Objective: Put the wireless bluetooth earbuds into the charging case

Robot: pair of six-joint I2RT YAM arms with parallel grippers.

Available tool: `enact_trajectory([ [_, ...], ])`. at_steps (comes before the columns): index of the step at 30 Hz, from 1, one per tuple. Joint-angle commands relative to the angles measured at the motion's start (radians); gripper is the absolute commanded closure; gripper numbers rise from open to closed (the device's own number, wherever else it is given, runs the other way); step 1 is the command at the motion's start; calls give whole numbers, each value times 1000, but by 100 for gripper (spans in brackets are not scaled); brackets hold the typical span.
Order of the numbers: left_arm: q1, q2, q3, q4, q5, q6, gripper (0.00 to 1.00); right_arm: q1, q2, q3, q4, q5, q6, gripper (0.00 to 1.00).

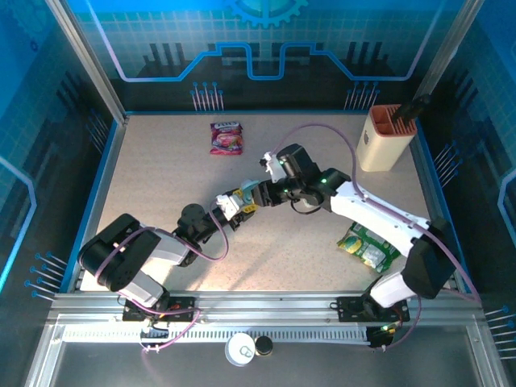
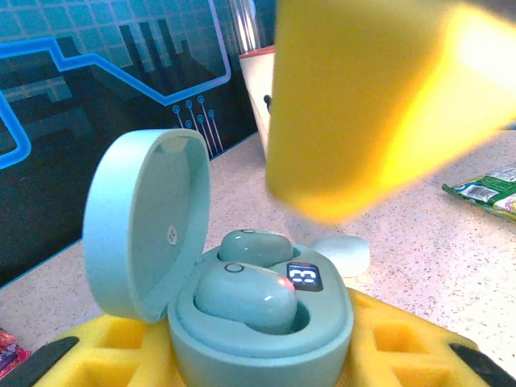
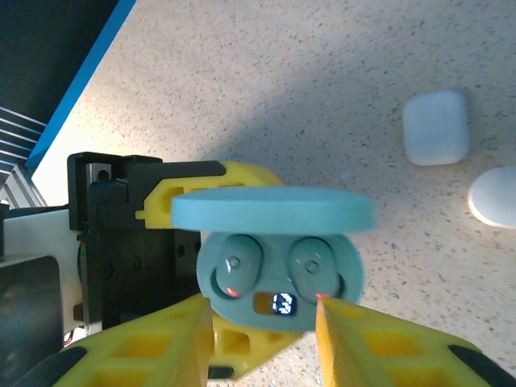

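The pale-blue charging case (image 2: 266,326) sits between my left gripper's (image 2: 262,367) yellow fingers (image 2: 403,347), lid (image 2: 149,222) swung open. Two matching earbuds (image 2: 246,294) (image 2: 254,246) lie in its wells, small red lights glowing and the display lit. From the right wrist view the case (image 3: 278,278) shows both earbuds (image 3: 234,266) (image 3: 314,264) under the raised lid (image 3: 270,211). My right gripper (image 3: 266,347) hovers just above it, open, with nothing between its fingers (image 3: 153,347). Overhead, the two grippers (image 1: 230,205) (image 1: 256,193) meet at mid-table.
A white closed case (image 3: 435,127) and a white rounded object (image 3: 493,196) lie on the table beyond the held case. A pink snack packet (image 1: 226,137) lies at the back, a beige holder (image 1: 385,137) back right, a green packet (image 1: 367,244) near the right arm.
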Motion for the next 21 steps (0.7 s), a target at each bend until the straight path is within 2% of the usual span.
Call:
enact_trajectory([
  [1, -2, 0, -7, 34, 7, 17, 70, -30, -64, -10, 29, -27, -6, 64],
  [6, -2, 14, -22, 34, 35, 70, 70, -39, -3, 61, 6, -38, -33, 75],
  [12, -3, 8, -23, 34, 76, 82, 70, -36, 133, 183, -39, -48, -56, 76],
  [16, -1, 8, -17, 34, 13, 10, 70, -31, 173, 198, -53, -68, -57, 76],
  [18, 3, 7, -9, 34, -46, -74, 70, -29, 162, 172, -47, -67, -55, 76],
  [21, 12, 8, -4, 35, -62, -148, 70, -30, 123, 124, -35, -59, -43, 76],
])
